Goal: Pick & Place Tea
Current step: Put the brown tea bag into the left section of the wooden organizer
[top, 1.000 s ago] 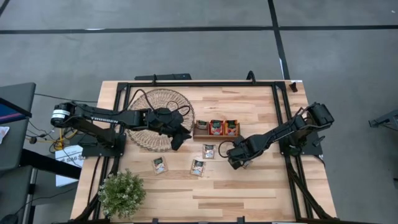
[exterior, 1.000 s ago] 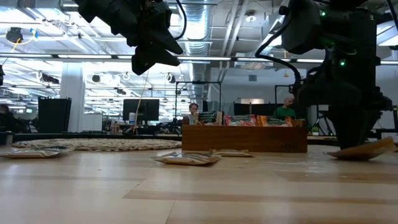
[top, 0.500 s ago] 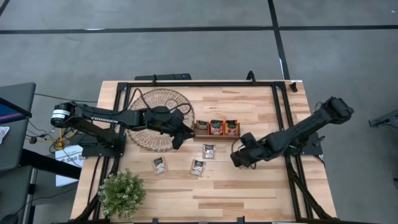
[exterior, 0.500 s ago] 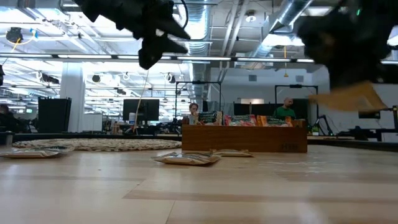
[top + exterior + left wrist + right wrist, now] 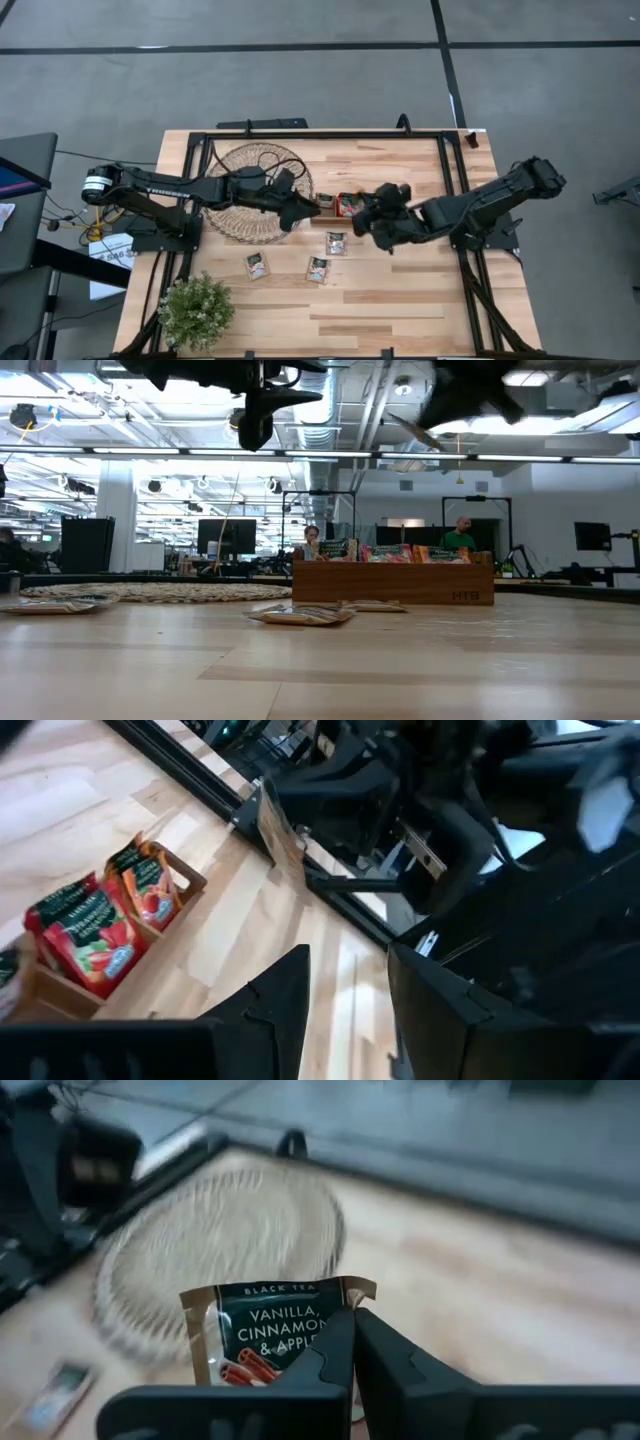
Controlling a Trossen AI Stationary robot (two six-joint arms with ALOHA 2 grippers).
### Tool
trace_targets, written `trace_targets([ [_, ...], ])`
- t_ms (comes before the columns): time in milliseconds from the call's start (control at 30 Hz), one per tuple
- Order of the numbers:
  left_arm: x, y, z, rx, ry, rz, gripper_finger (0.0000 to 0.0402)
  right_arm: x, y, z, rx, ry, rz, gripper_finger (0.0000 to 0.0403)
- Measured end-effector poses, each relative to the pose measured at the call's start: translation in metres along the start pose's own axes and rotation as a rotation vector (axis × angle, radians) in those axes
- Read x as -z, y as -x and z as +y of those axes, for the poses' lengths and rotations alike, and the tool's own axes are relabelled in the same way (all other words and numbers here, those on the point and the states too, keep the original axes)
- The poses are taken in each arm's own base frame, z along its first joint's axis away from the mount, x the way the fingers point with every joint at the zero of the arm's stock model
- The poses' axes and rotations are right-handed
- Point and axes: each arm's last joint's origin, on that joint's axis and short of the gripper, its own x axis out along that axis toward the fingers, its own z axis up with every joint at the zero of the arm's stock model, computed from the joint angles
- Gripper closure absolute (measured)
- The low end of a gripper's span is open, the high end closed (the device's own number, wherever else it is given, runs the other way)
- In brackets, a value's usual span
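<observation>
My right gripper [image 5: 352,1342] is shut on a brown-gold tea sachet [image 5: 265,1330] printed "vanilla, cinnamon & apple". It hangs high above the right part of the long wooden tray [image 5: 318,212], where red tea sachets [image 5: 347,205] stand upright in the compartments. In the left wrist view the held sachet [image 5: 275,835] shows edge-on. My left gripper [image 5: 300,210] hovers open at the tray's left end with nothing between its fingers. Three pale sachets [image 5: 336,243], [image 5: 318,268], [image 5: 257,265] lie flat on the table in front of the tray. My right gripper pinches the sachet between its two fingers at one side edge [image 5: 325,1315], beside the printed label. The sachet is lifted clear of table and tray. It stands upright with its printed face toward the wrist camera.
A round woven mat [image 5: 255,190] lies under my left arm at the far left. A small potted plant [image 5: 195,310] stands at the near left corner. A black frame [image 5: 450,180] runs along the table's sides. People sit in the room beyond the tray [image 5: 460,535].
My right gripper, still shut, has lifted the sachet off the table at the near right. It has risen high and swung toward the tray, tipping from pointing down to nearly level. My left gripper has tipped its fingers upward and rolled a little while staying by the tray's left end.
</observation>
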Motion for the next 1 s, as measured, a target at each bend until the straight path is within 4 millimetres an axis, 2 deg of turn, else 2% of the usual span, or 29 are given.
trace_targets([
  [167,-0.003,0.0,-0.003,0.03,0.063,-0.031,0.0273,-0.022,-0.018,0.025,0.022,0.115,-0.087,0.0403],
  [400,-0.004,0.0,-0.004,0.037,0.138,-0.046,0.0273,-0.034,-0.031,0.046,0.014,0.165,-0.125,0.0403],
  [1000,-0.007,0.001,0.004,-0.168,0.083,-0.202,0.0273,-0.041,-0.029,0.051,-0.044,0.184,-0.101,0.0403],
])
